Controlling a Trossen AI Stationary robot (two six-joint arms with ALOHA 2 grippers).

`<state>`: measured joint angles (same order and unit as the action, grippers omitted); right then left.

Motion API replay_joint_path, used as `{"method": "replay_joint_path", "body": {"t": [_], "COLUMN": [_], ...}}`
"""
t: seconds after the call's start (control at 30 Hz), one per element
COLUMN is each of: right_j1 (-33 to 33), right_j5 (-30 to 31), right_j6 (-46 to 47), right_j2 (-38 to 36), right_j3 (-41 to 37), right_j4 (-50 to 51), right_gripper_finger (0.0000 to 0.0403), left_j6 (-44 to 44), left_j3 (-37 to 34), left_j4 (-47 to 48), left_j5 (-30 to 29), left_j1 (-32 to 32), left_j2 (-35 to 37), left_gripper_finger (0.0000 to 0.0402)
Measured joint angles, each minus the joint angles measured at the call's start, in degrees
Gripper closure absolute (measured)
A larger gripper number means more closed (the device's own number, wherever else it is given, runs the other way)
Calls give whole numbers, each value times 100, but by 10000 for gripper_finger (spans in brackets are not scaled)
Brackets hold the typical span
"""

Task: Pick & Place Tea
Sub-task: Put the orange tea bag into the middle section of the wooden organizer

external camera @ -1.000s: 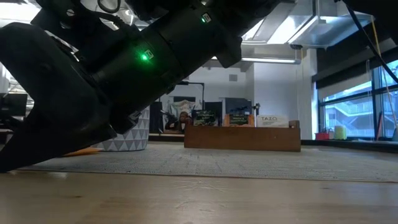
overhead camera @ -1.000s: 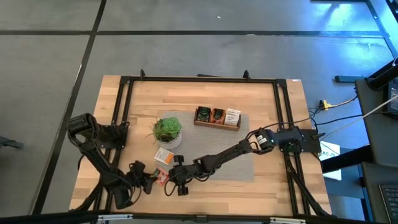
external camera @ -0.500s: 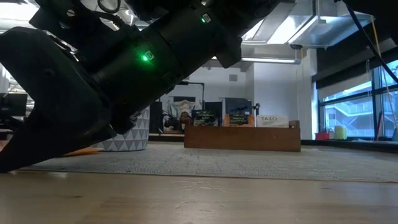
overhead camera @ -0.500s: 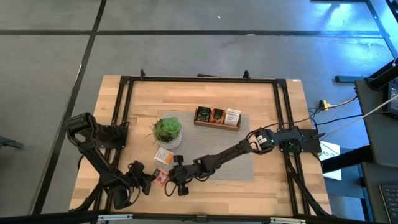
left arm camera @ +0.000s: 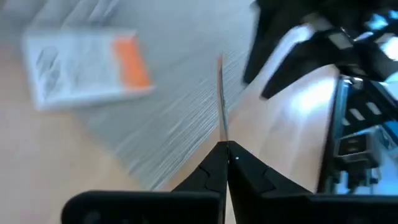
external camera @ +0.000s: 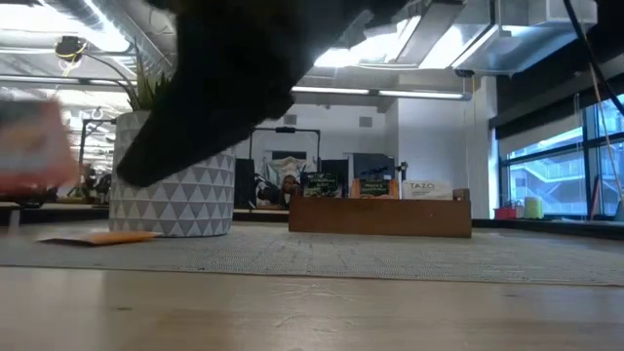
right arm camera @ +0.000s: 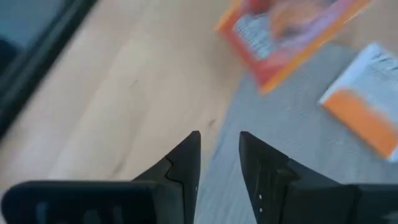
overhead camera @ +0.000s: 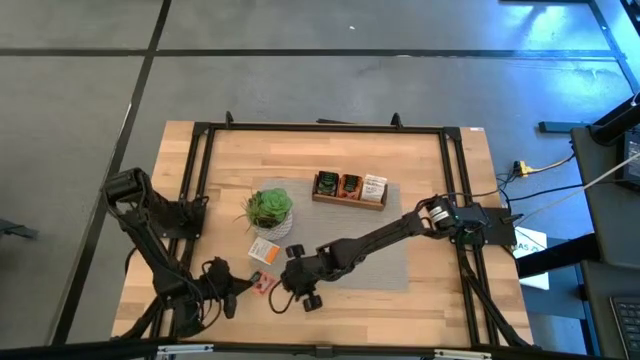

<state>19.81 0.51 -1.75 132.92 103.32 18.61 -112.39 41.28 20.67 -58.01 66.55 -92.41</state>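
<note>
Left wrist view — left tool (left arm camera: 222, 144) clamped on edge-on orange-red sachet (left arm camera: 220, 93); right tool (right arm camera: 219, 149) apart.

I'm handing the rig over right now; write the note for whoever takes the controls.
Left gripper: shut on a thin orange-red tea sachet, held edge-on near the table's front-left.
Right gripper: open, empty, beside it over the grey mat's corner.
White-and-orange sachet lies flat by the small green potted plant.
Brown wooden three-compartment box already holds sachets.
Left: box the held sachet, then the white one.
</note>
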Motion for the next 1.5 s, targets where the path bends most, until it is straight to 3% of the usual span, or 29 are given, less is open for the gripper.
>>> {"method": "replay_joint_path", "body": {"t": [0.13, 0.2, 0.57, 0.7, 0.8, 0.9, 1.23, 1.5], "right_j1": [41, 58, 438, 701, 891, 1012, 1064, 675], "right_j5": [-602, -620, 560, 980, 1357, 1481, 1491, 1496], "right_j6": [-12, 44, 599, 595, 598, 598, 1084, 1545], "right_j2": [-448, -750, -2588, -3243, -3660, -4026, -4543, -4485], "right_j3": [-367, -696, -3285, -3907, -4224, -4355, -4266, -4274], "right_j4": [-59, -181, -2341, -2711, -2674, -2501, -1358, -1239], "right_gripper_finger": [290, 290, 290, 290, 290, 290, 290, 290], "left_j6": [1396, 2085, 4897, 6503, 7719, 8403, 8920, 9367], "left_j3": [303, 502, 902, 902, 902, 905, 905, 1147], "left_j4": [-29, -47, -1223, -2197, -3037, -3507, -3298, -2620], "left_j5": [-516, -623, -300, 315, 1193, 2056, 3958, 4420], "left_j1": [-159, -261, -1296, -1838, -2289, -2759, -3887, -4366], "left_j2": [207, 227, 232, 232, 232, 232, 226, 222], "left_gripper_finger": [400, 399, 398, 400, 399, 399, 399, 399]}}
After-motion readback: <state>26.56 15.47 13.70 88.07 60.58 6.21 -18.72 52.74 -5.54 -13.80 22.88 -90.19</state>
